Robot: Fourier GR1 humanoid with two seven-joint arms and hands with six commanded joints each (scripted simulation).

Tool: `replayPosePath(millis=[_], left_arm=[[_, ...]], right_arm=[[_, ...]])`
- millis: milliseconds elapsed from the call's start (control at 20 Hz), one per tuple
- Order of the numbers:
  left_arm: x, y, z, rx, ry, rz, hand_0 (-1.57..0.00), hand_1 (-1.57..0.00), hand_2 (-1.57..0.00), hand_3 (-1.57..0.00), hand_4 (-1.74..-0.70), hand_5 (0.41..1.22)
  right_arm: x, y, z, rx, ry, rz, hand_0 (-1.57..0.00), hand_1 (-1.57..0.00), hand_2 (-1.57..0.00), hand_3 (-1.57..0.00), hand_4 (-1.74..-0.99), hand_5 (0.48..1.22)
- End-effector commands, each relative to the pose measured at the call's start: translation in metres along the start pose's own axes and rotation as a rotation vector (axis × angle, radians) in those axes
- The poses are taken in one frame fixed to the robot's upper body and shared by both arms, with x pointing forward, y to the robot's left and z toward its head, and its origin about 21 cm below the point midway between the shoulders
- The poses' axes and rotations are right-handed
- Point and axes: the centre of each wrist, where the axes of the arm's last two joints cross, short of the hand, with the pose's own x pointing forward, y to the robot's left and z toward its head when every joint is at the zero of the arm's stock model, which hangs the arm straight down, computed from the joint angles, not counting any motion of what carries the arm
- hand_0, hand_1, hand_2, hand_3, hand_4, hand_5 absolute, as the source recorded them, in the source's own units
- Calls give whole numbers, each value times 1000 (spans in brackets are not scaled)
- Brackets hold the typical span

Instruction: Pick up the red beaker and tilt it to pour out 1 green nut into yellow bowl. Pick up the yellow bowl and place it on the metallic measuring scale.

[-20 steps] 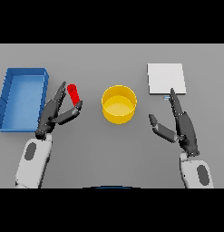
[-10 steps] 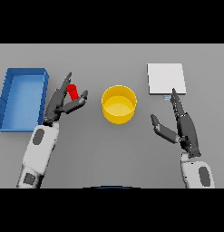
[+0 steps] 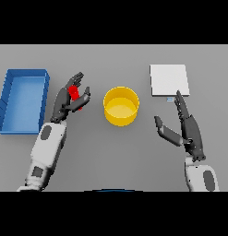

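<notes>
Underneath everything lies the plain grey bench. Left of the left robot hand sits a blue tray. Just ahead of the right robot hand, whose fingers are straight and spread, lies the flat metallic measuring scale. Between both hands stands the yellow bowl. Smallest, the red beaker sits within the left hand's curled fingers.

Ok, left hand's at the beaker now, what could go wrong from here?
1. The left hand is only loosely round the red beaker, so it may slip or tip when lifted.
2. The beaker sits apart from the yellow bowl; tilting early would drop the nut onto the table.
3. The blue bin lies close to the left arm.
</notes>
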Motion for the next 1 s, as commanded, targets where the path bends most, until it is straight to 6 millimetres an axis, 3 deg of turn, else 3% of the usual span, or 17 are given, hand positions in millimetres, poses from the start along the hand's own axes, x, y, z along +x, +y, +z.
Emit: replayPosePath(millis=[0, 100, 200, 300, 350, 450, 700, 950], left_arm=[[0, -3, -3, 15, 1, 0, -379, -406, -457, -518, -1410, 874], [0, -9, -4, 40, 5, -56, -755, -783, -844, -884, -1519, 999], [1, -11, -5, 32, -14, -99, -1049, -1067, -1106, -1058, -1589, 1079], [2, -9, -5, 28, -14, -97, -1237, -1248, -1273, -1154, -1636, 1130], [2, -12, -6, 25, -14, -99, -1304, -1313, -1333, -1237, -1597, 1148], [2, -11, -5, 23, -12, -105, -1400, -1406, -1419, -1357, -1542, 1174], [22, -7, -7, 1, -93, 54, -1515, -1517, -1521, -1501, -1676, 1144], [51, 2, -13, -26, -132, 4, -1553, -1553, -1555, -1548, -1720, 1131]], right_arm=[[1, 2, 0, 1, -1, 9, 1, 1, 1, 1, -1236, 647], [-2, -1, 1, -4, 9, 2, 1, 1, 1, 1, -1239, 648], [-2, 2, 1, 1, 16, 8, 1, 1, 1, 1, -1239, 648], [-2, -3, -2, -5, 14, 2, 1, 1, 1, 1, -1242, 650], [-2, -1, 0, -1, -1, -20, 1, 1, 1, 1, -1250, 647], [-3, -2, -2, 3, 7, -25, 1, 1, 1, 1, -1255, 644], [-4, -1, 3, -2, 0, 5, 1, 1, 1, 1, -1238, 643], [-5, 1, 0, 2, -16, 17, 1, 1, 1, 1, -1226, 650]])
